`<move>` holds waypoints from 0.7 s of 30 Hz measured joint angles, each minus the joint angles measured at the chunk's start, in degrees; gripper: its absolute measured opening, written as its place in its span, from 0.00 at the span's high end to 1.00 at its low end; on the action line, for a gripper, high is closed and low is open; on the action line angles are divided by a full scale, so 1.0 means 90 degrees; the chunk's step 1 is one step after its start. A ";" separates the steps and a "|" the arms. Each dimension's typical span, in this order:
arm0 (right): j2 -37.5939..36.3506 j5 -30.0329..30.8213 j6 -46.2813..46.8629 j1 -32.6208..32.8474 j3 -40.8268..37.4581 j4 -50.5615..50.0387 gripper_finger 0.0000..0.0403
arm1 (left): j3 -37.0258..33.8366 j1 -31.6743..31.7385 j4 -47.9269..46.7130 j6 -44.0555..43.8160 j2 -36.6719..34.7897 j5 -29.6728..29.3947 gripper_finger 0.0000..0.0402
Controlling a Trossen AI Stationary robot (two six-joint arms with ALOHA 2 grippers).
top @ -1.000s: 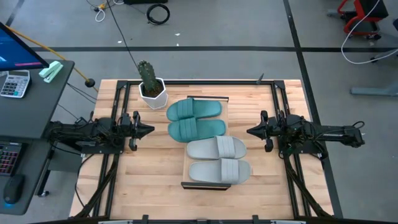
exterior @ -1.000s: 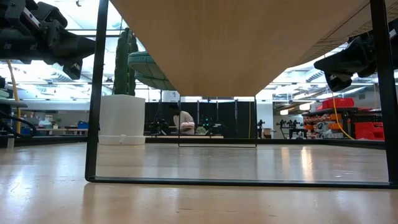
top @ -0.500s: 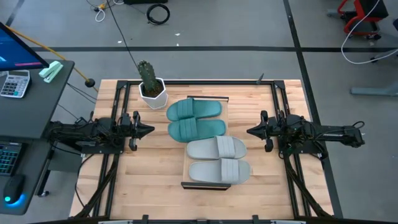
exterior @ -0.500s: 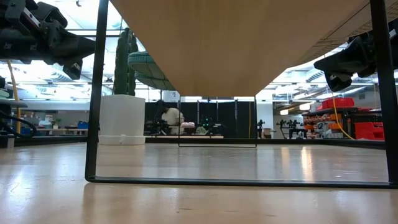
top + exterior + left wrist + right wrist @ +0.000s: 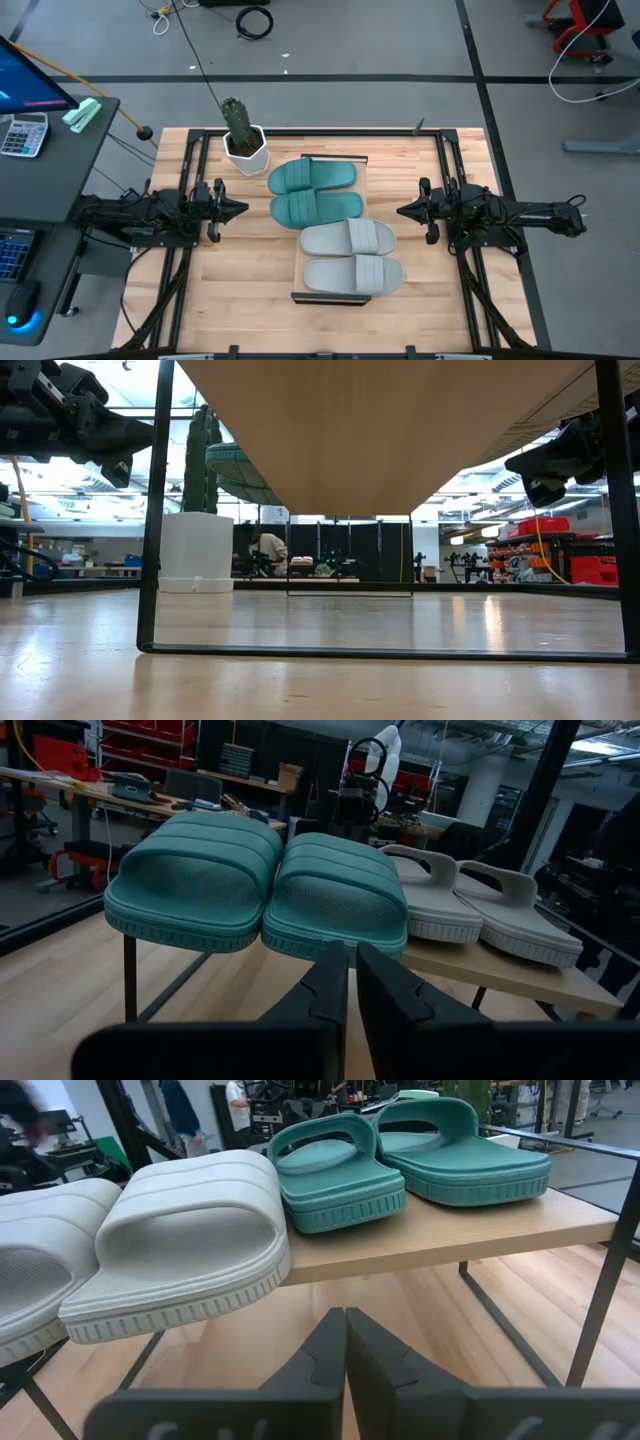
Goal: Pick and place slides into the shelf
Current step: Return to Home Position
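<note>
Four slides (image 5: 350, 238) lie on shelf (image 5: 362, 168), between left fingers (image 5: 238, 208) and right fingers (image 5: 402, 211) (both pairs pressed together, touching nothing).

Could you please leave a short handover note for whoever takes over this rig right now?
Left gripper: shut, empty, at the table's left side, pointing at the shelf.
Right gripper: shut, empty, at the table's right side, facing the shelf.
On the shelf, side by side in one row: teal slides at the end near the cactus pot, grey slides at the other end.
Done: all four slides are on the shelf.
Left: no slide remains on the table; both arms look parked.
</note>
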 joint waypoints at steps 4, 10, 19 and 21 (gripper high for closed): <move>0.0000 0.0000 0.0000 0.0000 -0.0001 -0.0002 0.96 | 0.0000 0.0001 0.0000 0.0002 0.0002 0.0002 0.94; 0.0001 0.0000 0.0000 0.0000 -0.0001 -0.0002 0.96 | 0.0000 0.0001 0.0000 -0.0002 0.0001 0.0001 0.92; 0.0002 0.0000 0.0000 0.0000 -0.0001 -0.0002 0.96 | 0.0000 0.0002 0.0001 -0.0002 0.0001 0.0002 0.91; 0.0000 0.0000 0.0000 0.0000 -0.0001 -0.0002 0.96 | 0.0000 0.0001 0.0002 0.0002 0.0000 0.0001 0.91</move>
